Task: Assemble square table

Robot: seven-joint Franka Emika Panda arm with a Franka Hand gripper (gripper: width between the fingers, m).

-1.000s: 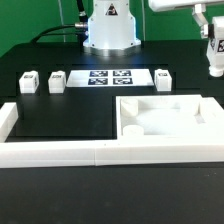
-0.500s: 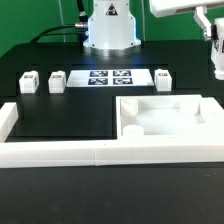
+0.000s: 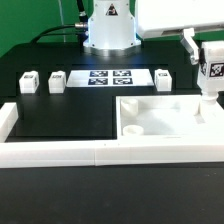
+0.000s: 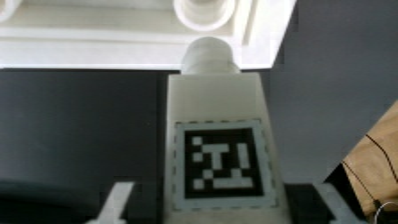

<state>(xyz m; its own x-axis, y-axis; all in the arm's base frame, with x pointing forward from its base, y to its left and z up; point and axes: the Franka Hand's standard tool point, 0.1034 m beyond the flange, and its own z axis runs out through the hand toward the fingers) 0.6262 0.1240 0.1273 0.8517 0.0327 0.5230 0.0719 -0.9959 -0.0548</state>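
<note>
The white square tabletop (image 3: 166, 118) lies upside down at the exterior view's right, with a round socket (image 3: 131, 129) at its near left corner. My gripper (image 3: 210, 62) is shut on a white tagged leg (image 3: 211, 72) and holds it upright above the tabletop's far right corner. In the wrist view the leg (image 4: 219, 130) fills the middle between my fingers (image 4: 121, 203), its rounded tip pointing at the tabletop's rim (image 4: 125, 35). Three other leg blocks (image 3: 28, 82), (image 3: 57, 80), (image 3: 163, 78) stand in a row at the back.
The marker board (image 3: 108, 77) lies between the leg blocks at the back. A long white border wall (image 3: 60, 151) runs along the front and up the left side. The robot base (image 3: 109, 30) stands behind.
My gripper has come in from the right edge with the leg, moving left and down over the tabletop's far right corner. More of the arm now shows.
</note>
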